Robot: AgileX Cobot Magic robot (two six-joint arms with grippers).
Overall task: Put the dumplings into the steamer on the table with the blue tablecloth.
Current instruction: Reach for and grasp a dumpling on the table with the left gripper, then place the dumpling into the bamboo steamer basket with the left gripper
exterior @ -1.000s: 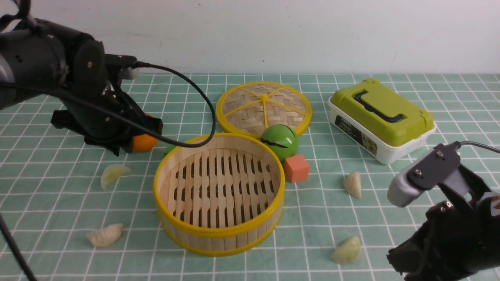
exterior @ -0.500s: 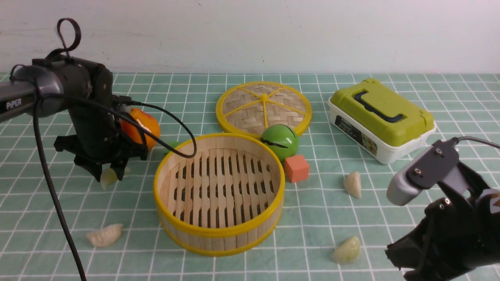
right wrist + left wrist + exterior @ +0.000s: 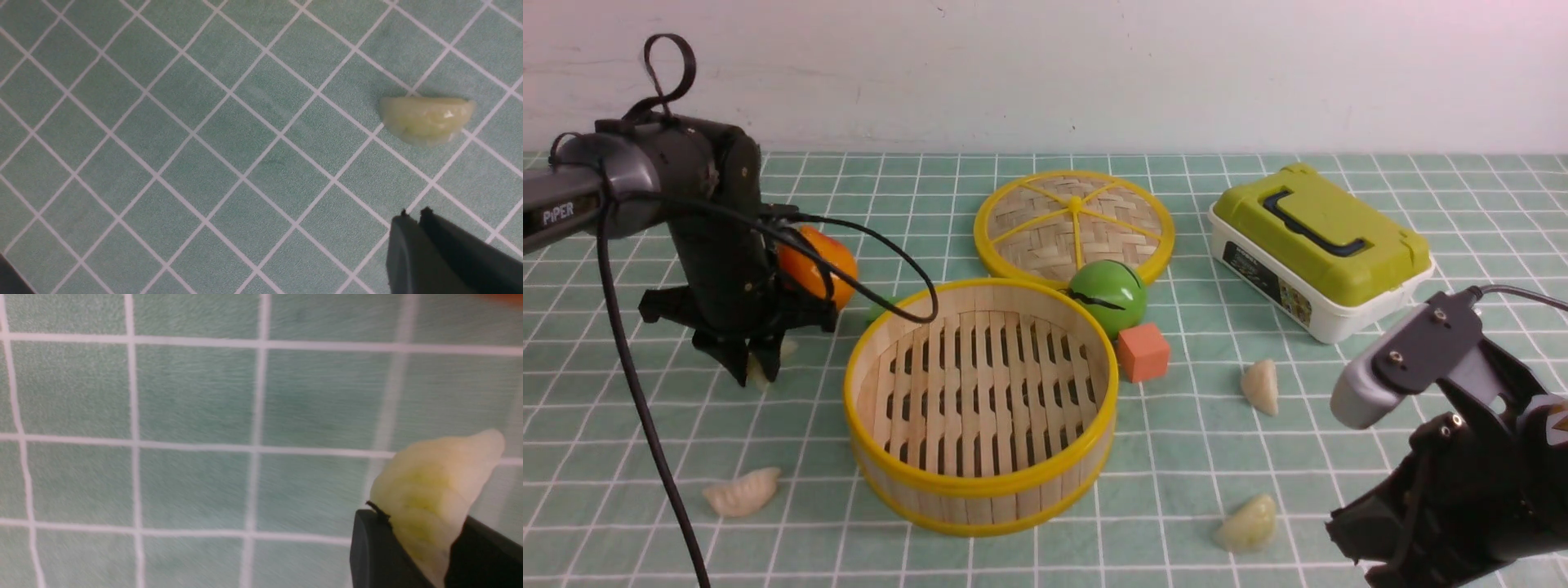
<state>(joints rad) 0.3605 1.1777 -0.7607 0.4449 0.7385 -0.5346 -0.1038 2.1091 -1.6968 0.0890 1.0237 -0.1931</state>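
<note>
Dumpling [image 3: 433,486] number one is sitting pinched in the left gripper [image 3: 755,367], apparently just off the tablecloth [image 3: 1176,457], beside the empty steamer [image 3: 980,483]. Three more dumplings [image 3: 742,494] are lying around it. The right gripper [image 3: 416,217] is idling closed, holding nothing. Lifting clear of the yellow rim, then releasing low over the slats, is looking wisest.

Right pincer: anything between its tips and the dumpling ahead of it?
No. In the right wrist view only bare tablecloth separates the right pincer from the dumpling; the two are apart.
</note>
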